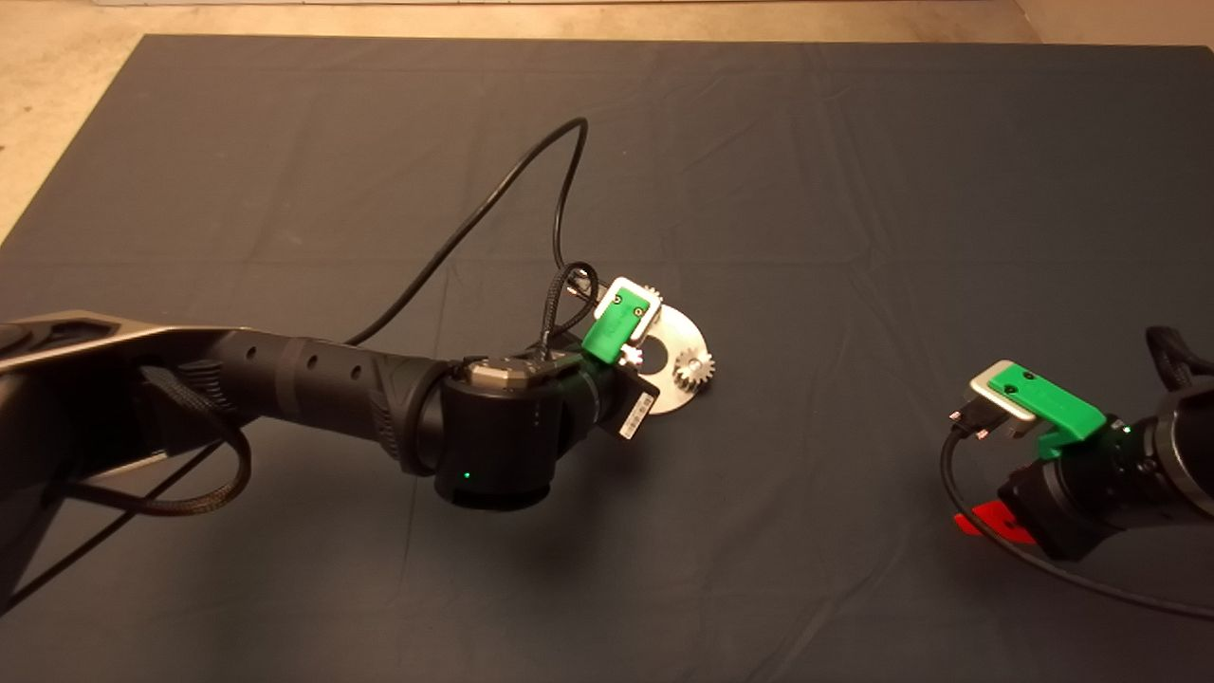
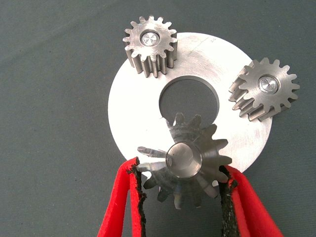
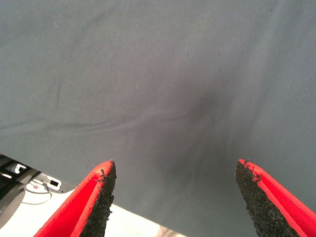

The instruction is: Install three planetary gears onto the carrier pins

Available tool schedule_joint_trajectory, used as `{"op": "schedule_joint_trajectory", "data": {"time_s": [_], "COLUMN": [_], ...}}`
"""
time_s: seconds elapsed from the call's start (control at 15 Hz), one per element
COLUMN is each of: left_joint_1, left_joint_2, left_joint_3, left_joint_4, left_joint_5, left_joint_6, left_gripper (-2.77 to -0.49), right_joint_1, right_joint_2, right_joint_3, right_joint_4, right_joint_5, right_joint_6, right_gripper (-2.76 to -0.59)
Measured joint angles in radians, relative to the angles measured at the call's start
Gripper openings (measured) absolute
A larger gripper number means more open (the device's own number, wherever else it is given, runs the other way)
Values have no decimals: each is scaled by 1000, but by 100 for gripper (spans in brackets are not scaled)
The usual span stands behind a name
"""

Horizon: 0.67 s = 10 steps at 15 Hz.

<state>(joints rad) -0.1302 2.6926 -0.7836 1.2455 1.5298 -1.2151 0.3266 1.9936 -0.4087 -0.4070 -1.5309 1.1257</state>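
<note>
The silver carrier disc [image 2: 133, 113] lies flat on the mat, and its round central hole shows. Two planetary gears [image 2: 149, 45] [image 2: 265, 89] sit on carrier pins, whose silver tips [image 2: 149, 38] show in their bores. The third gear [image 2: 185, 160] is tilted over the disc's near rim, and no silver tip shows in its bore. My left gripper [image 2: 183, 170] is shut on this gear, with a black pad against its teeth on each side. In the head view the left gripper [image 1: 621, 327] covers part of the disc [image 1: 678, 346]. My right gripper [image 3: 175, 170] stands open over bare mat.
A black cable [image 1: 493, 199] loops across the mat behind the left arm. The right arm [image 1: 1091, 465] waits at the mat's lower right, with its own cable [image 1: 1043, 560] trailing. Pale floor [image 1: 57, 95] shows past the mat's far-left edge.
</note>
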Motion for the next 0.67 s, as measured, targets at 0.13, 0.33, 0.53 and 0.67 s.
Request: {"op": "schedule_joint_trajectory", "data": {"time_s": [0.13, 0.33, 0.53, 0.67], "left_joint_1": [0, 0, 1, 9], "left_joint_2": [0, 0, -3, -3], "left_joint_3": [0, 0, 0, -1], "left_joint_4": [0, 1, 1, 2], "left_joint_5": [0, 0, 0, 0], "left_joint_6": [0, 1, 1, 4], "left_gripper": [-260, -261, -261, -261], "right_joint_1": [0, 0, 0, 0], "right_joint_2": [-5, -13, -17, -26], "right_joint_3": [0, 0, 0, 0], "right_joint_4": [0, 0, 0, 0], "right_joint_5": [0, 0, 0, 0], "right_joint_6": [-2, -3, -8, -16], "right_gripper": [-158, -158, -158, -158]}}
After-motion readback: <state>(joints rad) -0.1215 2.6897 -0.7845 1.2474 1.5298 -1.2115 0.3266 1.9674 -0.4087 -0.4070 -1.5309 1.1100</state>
